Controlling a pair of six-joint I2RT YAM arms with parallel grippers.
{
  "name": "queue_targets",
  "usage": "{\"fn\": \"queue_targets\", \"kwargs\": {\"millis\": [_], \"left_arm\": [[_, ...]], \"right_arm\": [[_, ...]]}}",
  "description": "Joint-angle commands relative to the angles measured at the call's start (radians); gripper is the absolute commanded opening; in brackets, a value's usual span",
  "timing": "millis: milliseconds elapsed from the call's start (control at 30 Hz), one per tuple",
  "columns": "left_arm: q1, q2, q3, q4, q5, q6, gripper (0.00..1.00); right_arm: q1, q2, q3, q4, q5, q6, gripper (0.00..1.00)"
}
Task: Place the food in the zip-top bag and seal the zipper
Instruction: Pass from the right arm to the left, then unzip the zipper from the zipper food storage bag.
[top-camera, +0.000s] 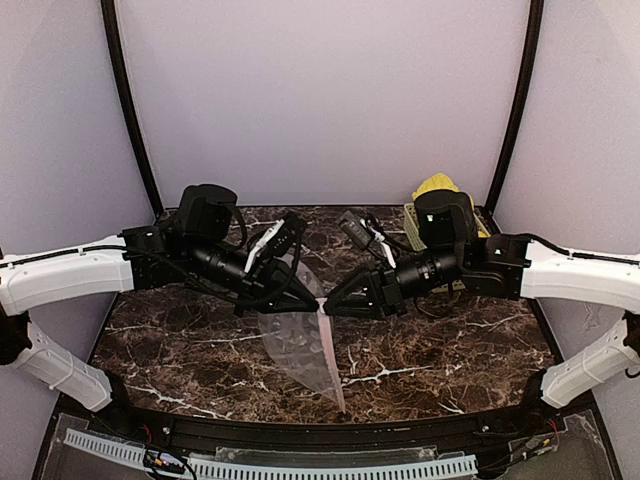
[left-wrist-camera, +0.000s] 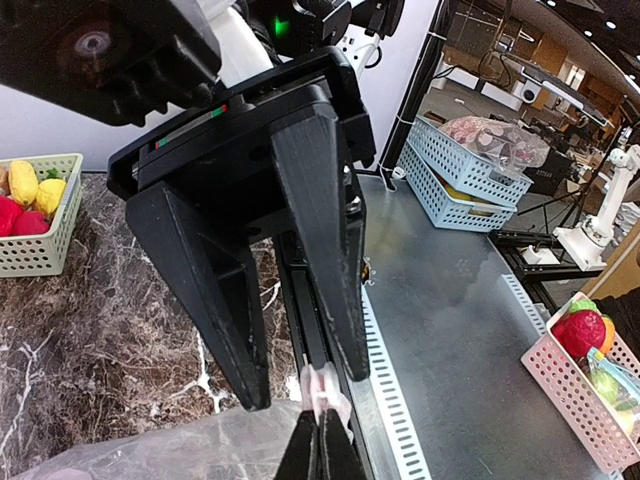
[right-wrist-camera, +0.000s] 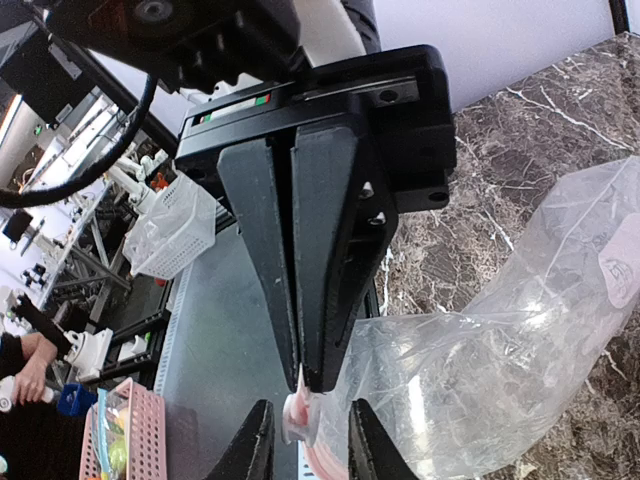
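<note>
Two grippers meet over the middle of the table, but only one has a hold. The zip-top bag drapes from the grip toward the near edge. It looks empty and its mouth is not spread.

Risk: the right gripper has its fingers apart on either side of the zipper, not pinching it. The left gripper is pressed together on that pink-white strip alone. With a one-point hold on floppy film, the bag may twist, sag or slip out, and the mouth would likely stay collapsed for loading. Slider tab not made out.

Surface is a dark veined marble table, slick-looking. Pale enclosure walls on the far side, grey metal bench on the near side. Green mesh basket sits far right with toy food inside, well apart from the bag.
</note>
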Motion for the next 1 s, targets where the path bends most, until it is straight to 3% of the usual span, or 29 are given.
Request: {"fn": "queue_targets", "kwargs": {"millis": [0, 333, 800, 967], "left_arm": [[-0.008, -0.025, 0.003, 0.029, -0.008, -0.019, 0.01], [-0.007, -0.025, 0.0, 0.041, -0.013, -0.04, 0.01], [-0.007, -0.03, 0.001, 0.037, -0.03, -0.038, 0.01], [-0.007, -0.035, 0.0, 0.038, -0.031, -0.038, 0.01]], "right_arm": [[0.009, -0.058, -0.075, 0.102, 0.073, 0.02, 0.41], [0.072, -0.131, -0.17, 0.231, 0.296, 0.002, 0.34], [0.096, -0.081, -0.149, 0.262, 0.253, -0.004, 0.22], [0.096, -0.092, -0.159, 0.269, 0.256, 0.001, 0.08]]}}
